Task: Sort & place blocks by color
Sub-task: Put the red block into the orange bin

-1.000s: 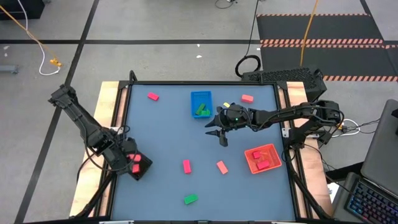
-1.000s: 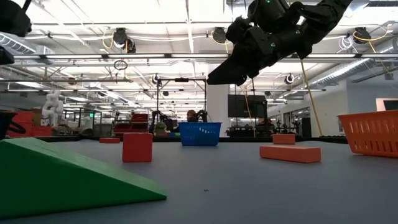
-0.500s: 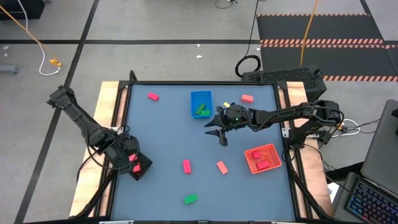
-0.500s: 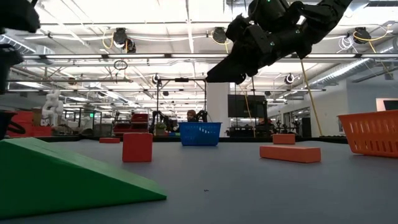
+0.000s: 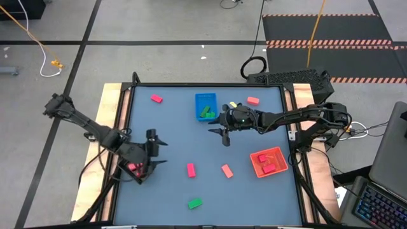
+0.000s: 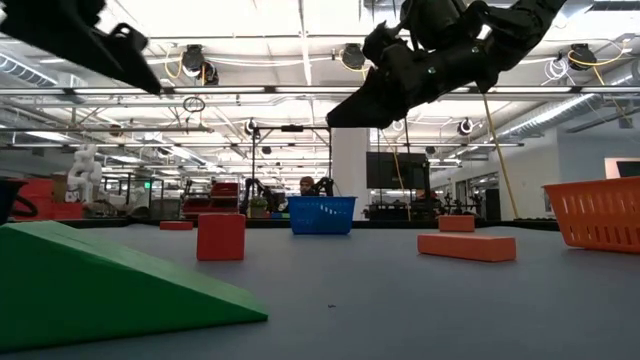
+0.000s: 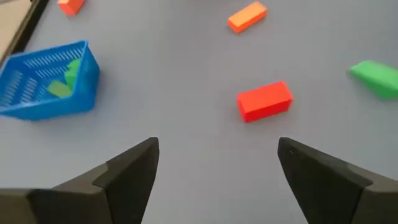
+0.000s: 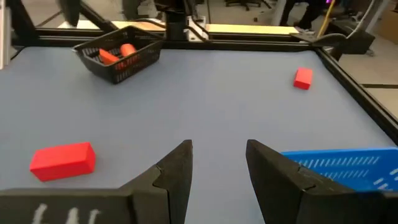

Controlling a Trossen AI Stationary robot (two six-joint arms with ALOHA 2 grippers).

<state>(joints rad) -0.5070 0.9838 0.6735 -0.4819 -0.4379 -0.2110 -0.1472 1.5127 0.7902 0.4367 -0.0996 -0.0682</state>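
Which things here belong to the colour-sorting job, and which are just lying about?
Belong: loose pink blocks, salmon blocks, green block; blue tray, red tray, black tray; left gripper, right gripper.

Lying about: orange cable, laptop.

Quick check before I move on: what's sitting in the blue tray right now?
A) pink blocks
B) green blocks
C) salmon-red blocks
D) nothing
B: the high view shows green blocks lying inside the blue tray, and the left wrist view shows the same.
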